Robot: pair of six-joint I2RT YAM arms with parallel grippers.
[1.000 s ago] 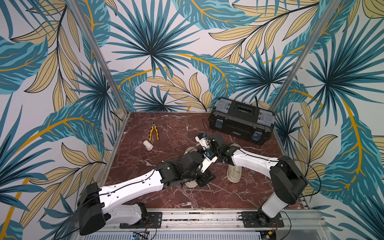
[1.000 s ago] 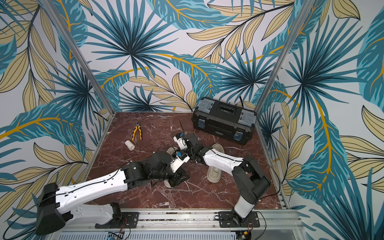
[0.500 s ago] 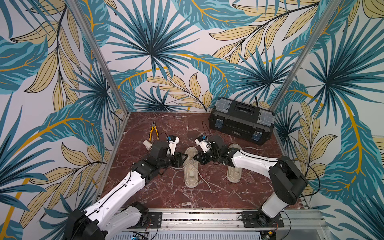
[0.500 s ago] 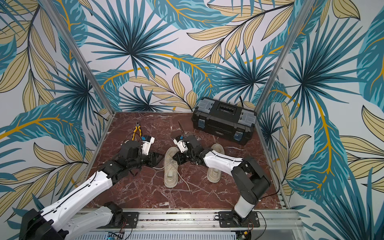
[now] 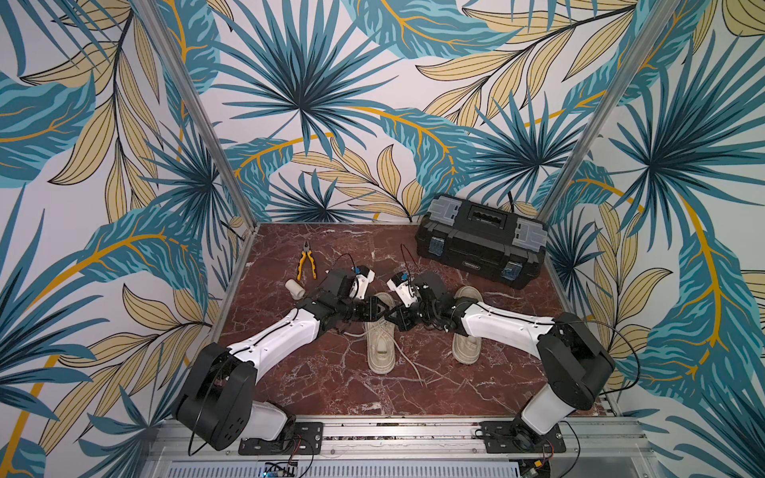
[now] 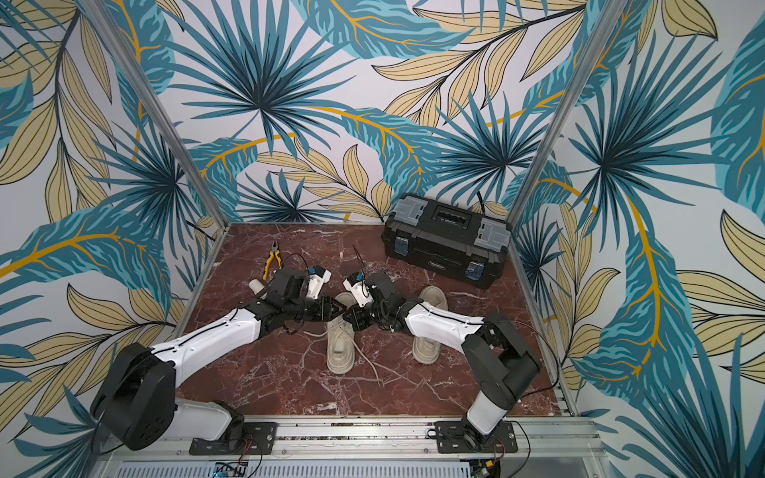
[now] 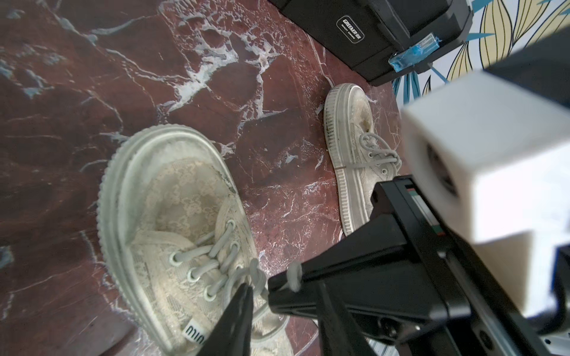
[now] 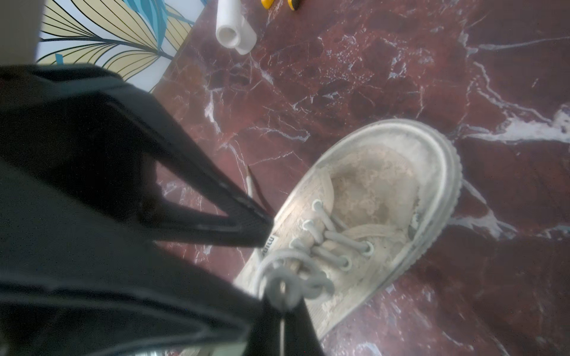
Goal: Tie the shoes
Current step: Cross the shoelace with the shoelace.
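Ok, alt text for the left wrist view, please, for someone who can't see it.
The right pincer, shut, grips a bit of lace right beside the eyelets of the near shoe, one left pincer finger close by. Farther off on the red marble tabletop, the other shoe lies near a black toolbox.

The left jaws and right jaws meet tip to tip above one shoe [image 5: 380, 347] on the worktop [image 5: 331, 393], its lace [image 7: 294, 276] between the right jaws. The other shoe [image 5: 465, 351] lies right of them, a toolbox [image 5: 480, 244] behind and right, pliers [image 5: 306, 265] and a roll [image 5: 294, 288] behind and left.
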